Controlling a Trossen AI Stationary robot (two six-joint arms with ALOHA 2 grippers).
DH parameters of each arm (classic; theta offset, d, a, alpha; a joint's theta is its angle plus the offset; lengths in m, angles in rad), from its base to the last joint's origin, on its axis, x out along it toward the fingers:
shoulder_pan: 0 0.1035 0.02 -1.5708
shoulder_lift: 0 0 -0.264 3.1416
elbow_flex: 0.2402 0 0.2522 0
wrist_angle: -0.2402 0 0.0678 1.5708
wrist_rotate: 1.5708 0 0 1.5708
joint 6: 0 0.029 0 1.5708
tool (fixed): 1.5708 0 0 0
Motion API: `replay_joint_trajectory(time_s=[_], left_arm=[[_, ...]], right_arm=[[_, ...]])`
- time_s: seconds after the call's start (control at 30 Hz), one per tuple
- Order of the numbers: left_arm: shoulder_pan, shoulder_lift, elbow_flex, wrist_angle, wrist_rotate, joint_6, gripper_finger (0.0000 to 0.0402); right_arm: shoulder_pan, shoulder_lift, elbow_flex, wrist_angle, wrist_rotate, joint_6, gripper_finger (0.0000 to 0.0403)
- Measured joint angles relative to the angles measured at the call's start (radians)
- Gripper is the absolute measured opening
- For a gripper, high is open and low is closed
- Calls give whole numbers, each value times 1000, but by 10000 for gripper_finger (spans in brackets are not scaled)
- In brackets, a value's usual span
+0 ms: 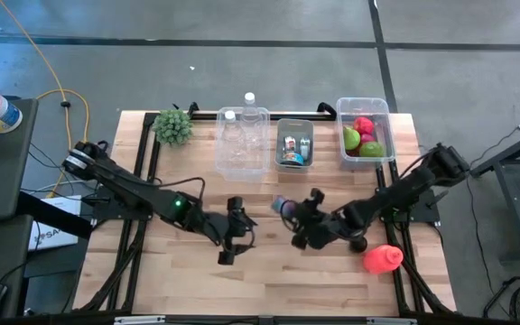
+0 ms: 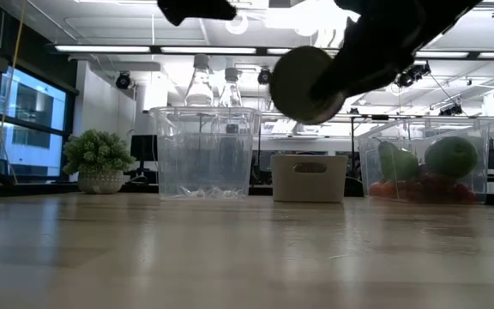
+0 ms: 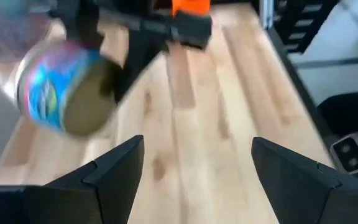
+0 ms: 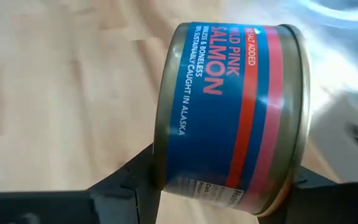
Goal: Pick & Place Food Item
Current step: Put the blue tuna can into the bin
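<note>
Right wrist view: right claw (image 4: pixel 219 180) clamps a blue salmon can (image 4: pixel 232 115) (red-banded); left claw (image 3: pixel 194 168) gapes.

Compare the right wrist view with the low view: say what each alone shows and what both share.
Only the right wrist view: the blue and red label reading pink salmon, and the right gripper shut on the round metal salmon can. Only the low view: the clear plastic bin of bottles, the small potted green plant, and the clear bin of fruit. Both: the can and the wooden table.
</note>
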Motion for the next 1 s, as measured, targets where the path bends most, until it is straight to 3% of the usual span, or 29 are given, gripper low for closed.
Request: replay_joint_trajectory(time_s=[0.27, 0.37, 0.5, 0.67, 0.87, 1.0], left_arm=[[0, -72, 0, -143, -7, 2, 288], [0, -78, -1, -191, -22, 3, 288], [1, -78, -28, -210, -35, 6, 288], [1, -77, -81, -202, -34, -15, 289], [1, -77, -120, -187, -34, -29, 289], [1, -77, -124, -174, -34, -25, 289]], right_arm=[[-134, -173, 0, -219, 158, 192, 171], [-258, -197, 0, -218, 105, 146, 171], [-448, -178, 0, -192, -42, 104, 171], [-614, -137, -1, -180, -80, 59, 171], [-758, -141, 3, -68, -201, -189, 171], [-830, -138, 47, -116, -285, -323, 171]])
